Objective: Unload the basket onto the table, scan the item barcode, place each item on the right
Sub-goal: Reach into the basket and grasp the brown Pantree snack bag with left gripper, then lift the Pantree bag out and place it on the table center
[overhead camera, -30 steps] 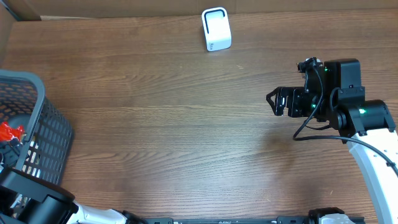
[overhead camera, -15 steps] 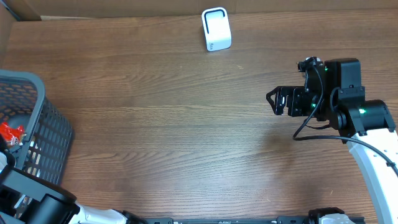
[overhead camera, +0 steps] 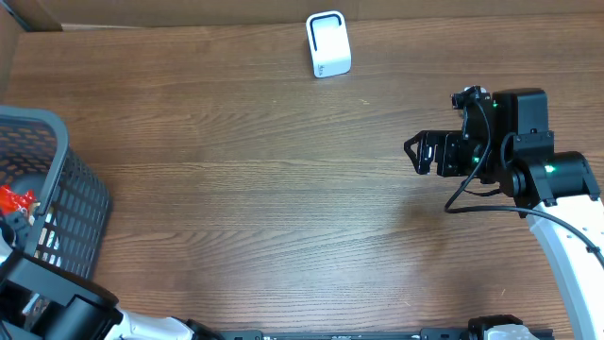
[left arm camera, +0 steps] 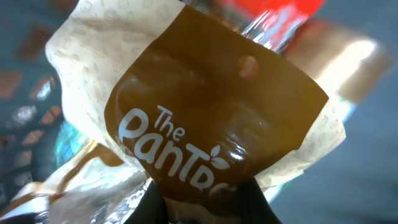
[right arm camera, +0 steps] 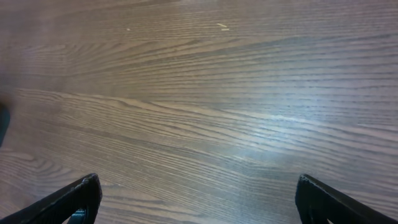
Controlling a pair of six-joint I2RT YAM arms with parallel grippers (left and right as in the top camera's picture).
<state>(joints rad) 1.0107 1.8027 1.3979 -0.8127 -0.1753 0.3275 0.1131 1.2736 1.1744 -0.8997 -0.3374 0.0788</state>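
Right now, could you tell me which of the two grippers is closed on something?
The left gripper: it pinches the brown Pantry pouch inside the basket, while the right gripper hangs open over the table.

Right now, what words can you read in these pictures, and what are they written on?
"The": white letters on the brown and cream packet, left wrist view.
"Pantr": bigger white letters under it on the same packet; the rest is lost in the packet's fold at the gripper's fingers.
White scanner: a tiny mark on its front, too small to read.
Red thing in the basket: too small to read.
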